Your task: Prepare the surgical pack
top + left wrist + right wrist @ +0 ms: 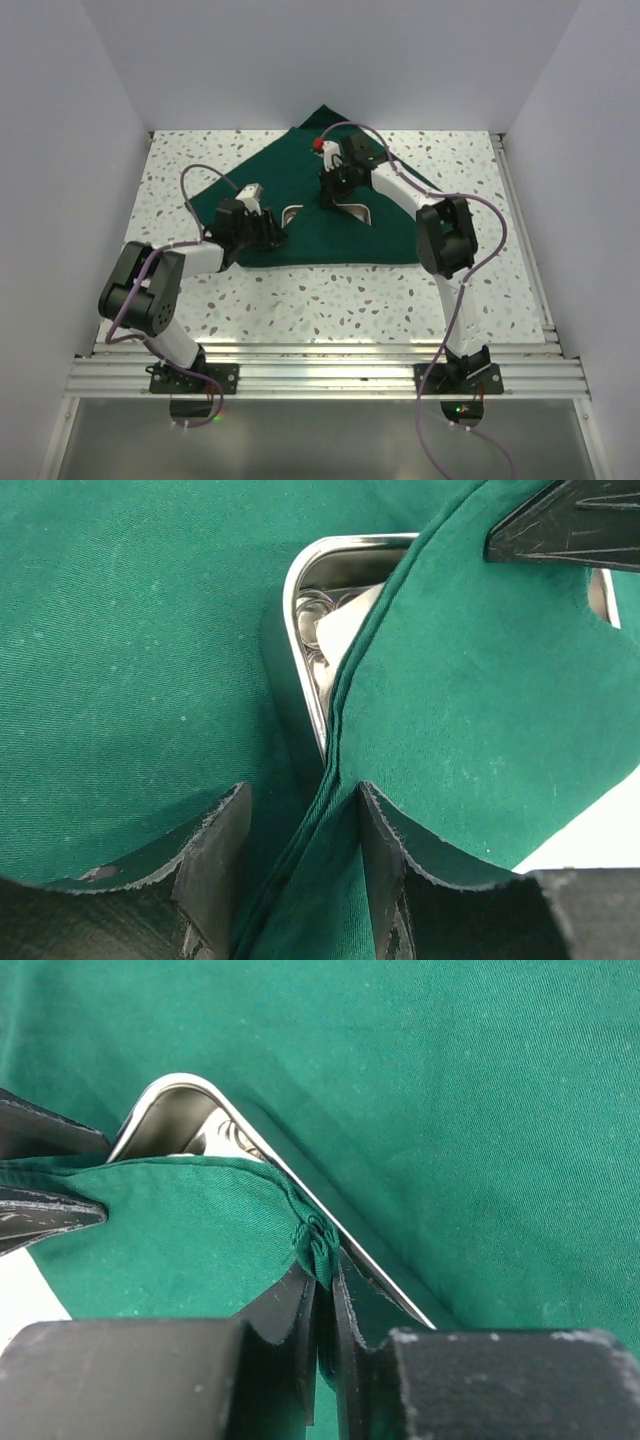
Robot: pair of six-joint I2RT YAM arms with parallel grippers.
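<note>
The drape (300, 160) lay on the table (300, 300), in the middle of the field, with one corner pointing to the far edge. A flap of it covered the middle of the tray (293, 213), whose long axis ran left to right in the top view. Only the two tray ends showed there.

The left gripper (262, 228) stood at the tray's left end. Its wrist view showed the jaws spread about halfway, with the flap's hem running between the fingers (215, 850) unpressed. Both wrist views showed the tray interior: steel ring handles (315, 610) and white gauze (345, 630) under the flap.

The right gripper (335, 190) stood over the tray's far edge. Its wrist view showed the fingers (285, 1310) pressed nearly together, pinching a bunched piece of hem just beside the tray rim. The top view hid this grip.
</note>
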